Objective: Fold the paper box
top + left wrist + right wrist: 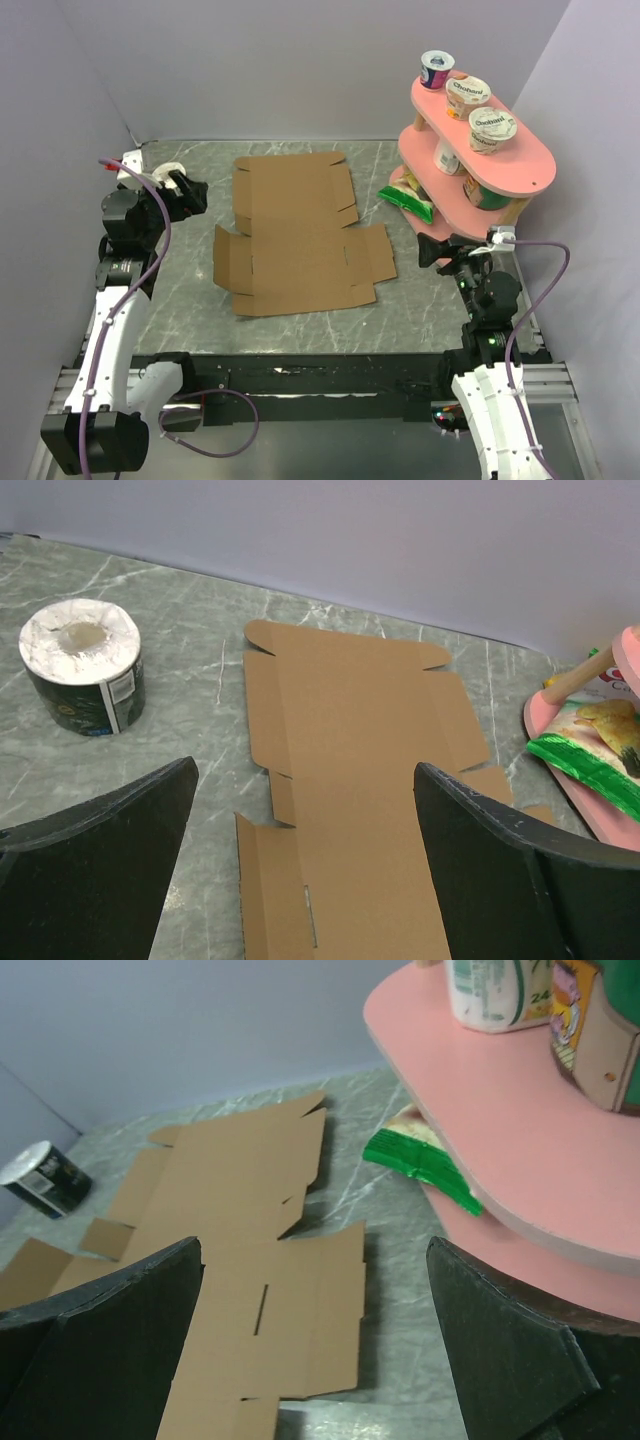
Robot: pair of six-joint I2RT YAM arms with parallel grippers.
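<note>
The paper box (pixel 298 235) is a flat brown die-cut cardboard sheet with flaps and slots, lying unfolded in the middle of the table. It also fills the centre of the left wrist view (pixel 360 780) and the left half of the right wrist view (pixel 230 1250). My left gripper (pixel 190 190) hovers at the sheet's left, open and empty, apart from the cardboard. At the sheet's right my right gripper (pixel 432 250) stands open with nothing between its fingers, also clear of the cardboard.
A pink three-tier shelf (pixel 520 160) stands at the back right with yogurt cups (pixel 492 130) on top and a green snack bag (pixel 408 197) at its foot. A small dark tub with a white top (pixel 82 665) sits at the far left. Walls close in three sides.
</note>
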